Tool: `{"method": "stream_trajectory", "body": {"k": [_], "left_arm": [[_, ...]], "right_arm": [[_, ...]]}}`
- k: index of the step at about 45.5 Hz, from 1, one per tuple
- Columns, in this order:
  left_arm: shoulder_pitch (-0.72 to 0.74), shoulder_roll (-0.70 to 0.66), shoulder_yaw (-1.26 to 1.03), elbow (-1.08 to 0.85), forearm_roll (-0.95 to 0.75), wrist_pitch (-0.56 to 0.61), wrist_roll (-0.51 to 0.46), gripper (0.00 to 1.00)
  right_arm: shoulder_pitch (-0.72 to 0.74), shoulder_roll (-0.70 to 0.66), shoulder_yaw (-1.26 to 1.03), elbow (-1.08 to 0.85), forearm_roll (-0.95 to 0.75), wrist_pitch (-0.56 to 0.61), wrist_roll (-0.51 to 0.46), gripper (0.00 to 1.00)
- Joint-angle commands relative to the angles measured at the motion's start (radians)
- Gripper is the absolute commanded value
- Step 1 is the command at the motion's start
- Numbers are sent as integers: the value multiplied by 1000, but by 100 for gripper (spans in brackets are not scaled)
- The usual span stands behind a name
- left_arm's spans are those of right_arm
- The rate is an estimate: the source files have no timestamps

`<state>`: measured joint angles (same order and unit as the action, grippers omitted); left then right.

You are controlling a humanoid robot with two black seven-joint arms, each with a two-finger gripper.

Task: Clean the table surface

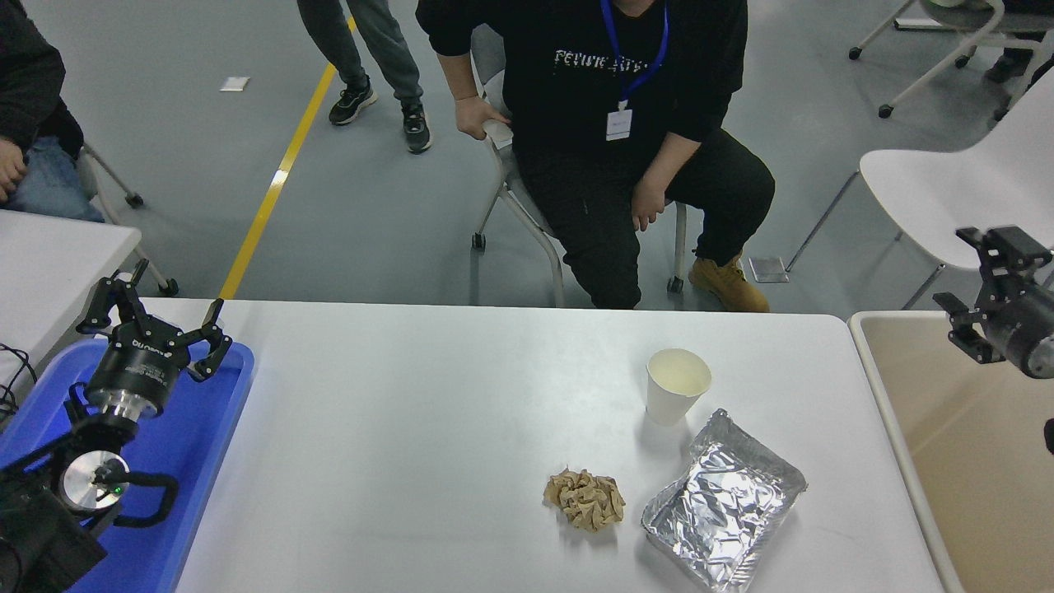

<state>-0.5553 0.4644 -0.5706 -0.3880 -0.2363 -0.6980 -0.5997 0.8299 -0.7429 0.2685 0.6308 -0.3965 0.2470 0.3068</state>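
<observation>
The table surface [412,428] is a wide glossy white top. On its right half stand a white paper cup [677,385], a crumpled brown paper wad [585,498] and a crinkled foil bag [723,511]. My right gripper [978,282] hangs open and empty at the right edge, above the far end of a beige tray, well right of the cup. My left gripper [154,311] is parked open and empty over the blue tray [206,445] at the lower left.
A beige tray [947,461] lies right of the table. A person [626,123] sits on a chair at the far side. A white chair [963,198] stands at the upper right. A smaller white table corner [58,255] is at the left.
</observation>
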Motion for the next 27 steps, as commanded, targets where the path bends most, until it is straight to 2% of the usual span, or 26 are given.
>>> {"method": "stream_trajectory", "body": {"k": [1, 14, 21, 27], "left_arm": [[0, 0, 0, 0, 0, 0, 0, 100], [0, 0, 0, 0, 0, 0, 0, 100], [0, -1, 0, 0, 0, 0, 0, 100], [0, 0, 0, 0, 0, 0, 0, 100]], "right_arm": [[247, -21, -446, 1, -39, 43, 6, 98], [400, -10, -543, 81, -363, 43, 54, 98], [416, -9, -549, 176, -510, 44, 106, 98], [414, 30, -551, 224, -613, 44, 112, 98]]}}
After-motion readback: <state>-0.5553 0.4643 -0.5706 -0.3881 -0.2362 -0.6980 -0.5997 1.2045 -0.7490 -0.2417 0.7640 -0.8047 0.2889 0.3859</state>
